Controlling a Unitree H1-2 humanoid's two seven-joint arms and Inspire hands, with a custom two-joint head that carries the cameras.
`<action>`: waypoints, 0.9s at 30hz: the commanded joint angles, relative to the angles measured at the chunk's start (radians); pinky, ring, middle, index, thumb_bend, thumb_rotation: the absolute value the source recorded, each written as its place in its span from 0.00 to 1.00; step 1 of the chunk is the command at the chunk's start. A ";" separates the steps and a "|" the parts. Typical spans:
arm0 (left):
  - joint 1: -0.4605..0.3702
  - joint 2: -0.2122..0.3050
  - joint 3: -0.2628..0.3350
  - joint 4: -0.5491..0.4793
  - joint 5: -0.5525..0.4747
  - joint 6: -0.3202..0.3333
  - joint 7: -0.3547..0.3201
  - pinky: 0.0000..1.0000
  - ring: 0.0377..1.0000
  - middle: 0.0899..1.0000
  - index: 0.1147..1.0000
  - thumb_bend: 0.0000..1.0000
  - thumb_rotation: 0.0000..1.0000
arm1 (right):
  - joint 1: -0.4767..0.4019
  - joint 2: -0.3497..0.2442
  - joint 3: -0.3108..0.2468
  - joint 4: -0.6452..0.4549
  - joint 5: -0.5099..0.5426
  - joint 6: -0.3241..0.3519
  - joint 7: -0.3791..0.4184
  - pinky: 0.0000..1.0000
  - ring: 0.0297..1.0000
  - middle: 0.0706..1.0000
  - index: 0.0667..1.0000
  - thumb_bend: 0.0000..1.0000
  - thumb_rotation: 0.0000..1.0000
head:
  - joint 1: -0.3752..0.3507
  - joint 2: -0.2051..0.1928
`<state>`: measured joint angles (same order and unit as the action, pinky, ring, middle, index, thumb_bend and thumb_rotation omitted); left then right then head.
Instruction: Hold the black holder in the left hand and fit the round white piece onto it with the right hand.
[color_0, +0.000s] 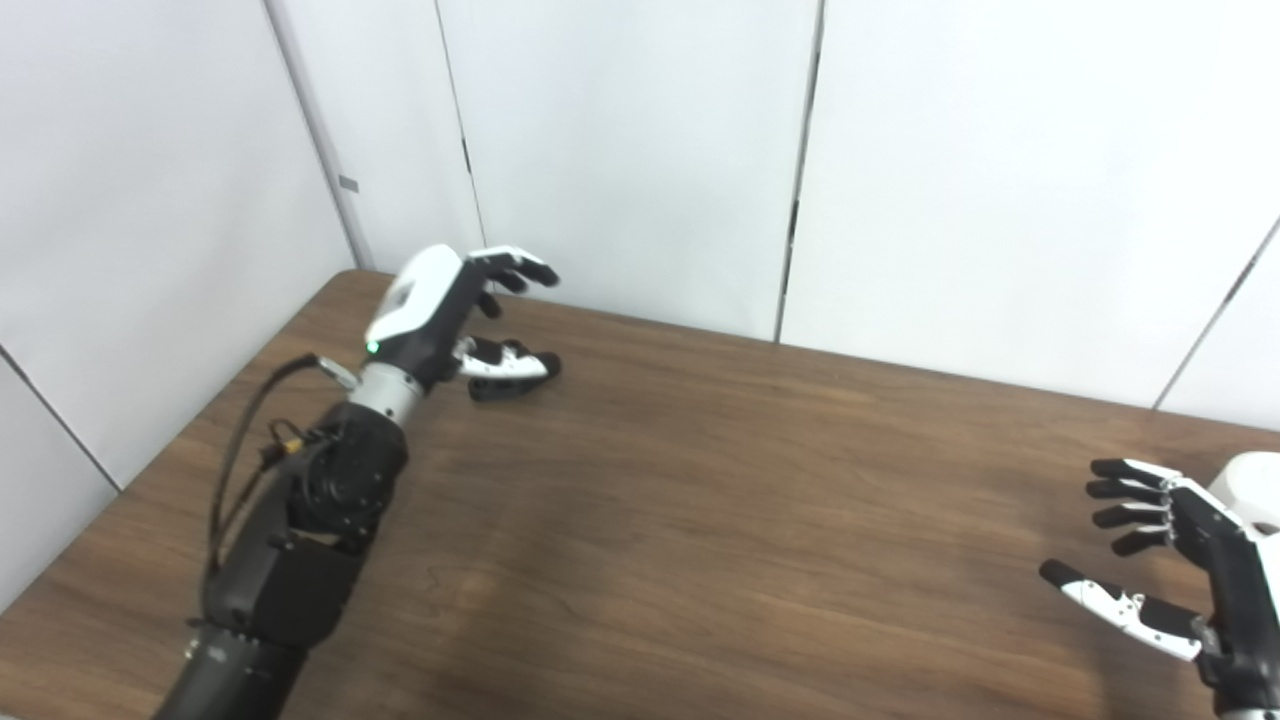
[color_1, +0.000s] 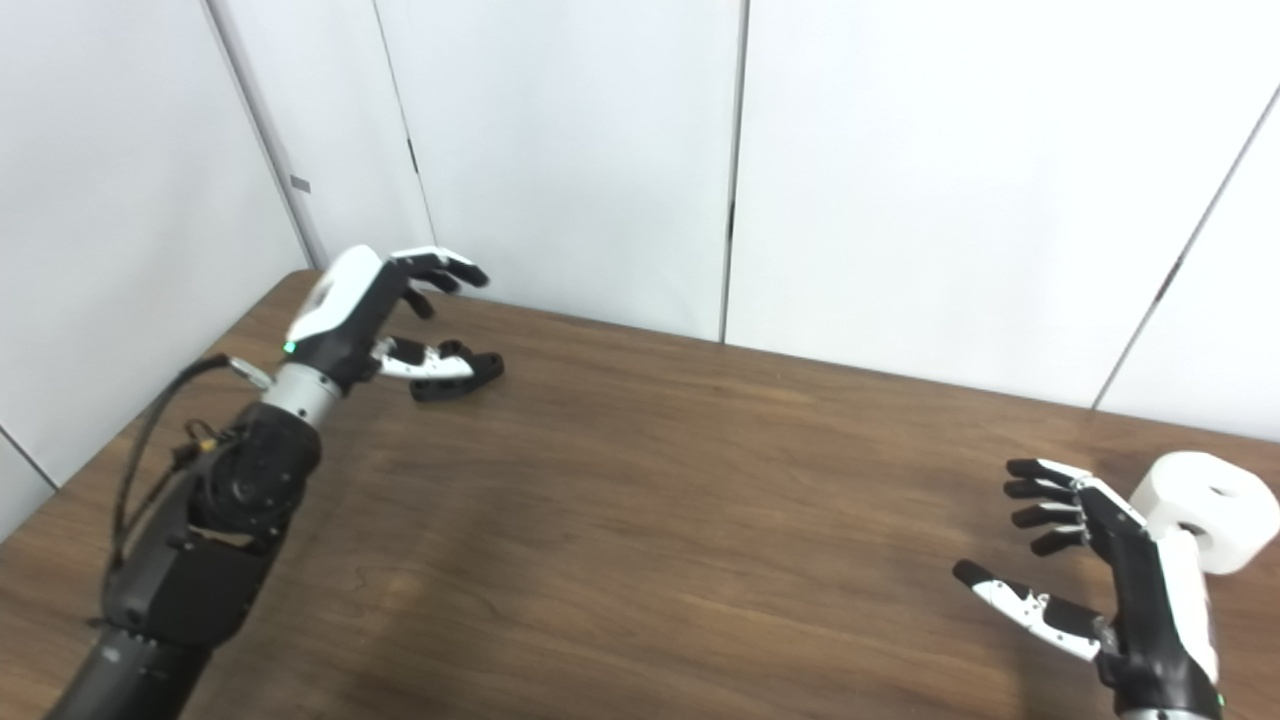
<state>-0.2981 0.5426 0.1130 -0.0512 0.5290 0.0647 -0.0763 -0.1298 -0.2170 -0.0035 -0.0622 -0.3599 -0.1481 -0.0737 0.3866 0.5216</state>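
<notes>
In the left eye view, the left hand (color_0: 440, 310) hung near the far left corner of the brown wood-grain table (color_0: 700, 500), fingers spread and holding nothing, its thumb just above a small black plastic holder (color_0: 500, 385) lying on the tabletop. Whether the thumb touched the holder could not be told. The right hand (color_0: 1190, 560) was near the right edge, fingers apart and empty; a round white piece (color_0: 1250, 480) showed only partly behind it.

In the right eye view, the round white piece (color_1: 1205, 510) lay by the right edge, just beyond the unclenched right hand (color_1: 1110, 570), apparently apart from it. The holder (color_1: 455, 380) rested under the left hand (color_1: 370, 300).
</notes>
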 joint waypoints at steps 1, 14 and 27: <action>-0.046 0.070 0.006 0.012 0.054 -0.021 0.045 0.57 0.72 0.75 0.61 0.91 0.22 | -0.032 -0.011 -0.009 -0.033 0.003 -0.029 -0.010 0.46 0.57 0.63 0.67 0.55 0.00 | 0.003 0.003; -0.073 0.146 -0.029 0.096 0.181 0.093 0.041 0.61 0.86 0.90 0.66 1.00 0.36 | -0.029 -0.011 -0.012 -0.042 0.020 -0.024 -0.001 0.46 0.57 0.63 0.67 0.55 0.00 | 0.003 0.010; -0.132 0.179 -0.134 0.216 0.245 0.140 -0.004 0.85 1.00 1.00 0.66 1.00 0.52 | -0.028 -0.020 -0.014 -0.058 0.022 -0.012 0.005 0.46 0.57 0.63 0.67 0.54 0.00 | 0.001 0.020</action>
<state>-0.3785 0.6825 -0.0308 0.1679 0.7688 0.2150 -0.0972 -0.1278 -0.2242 -0.0089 -0.0807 -0.3439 -0.1474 -0.0704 0.3866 0.5415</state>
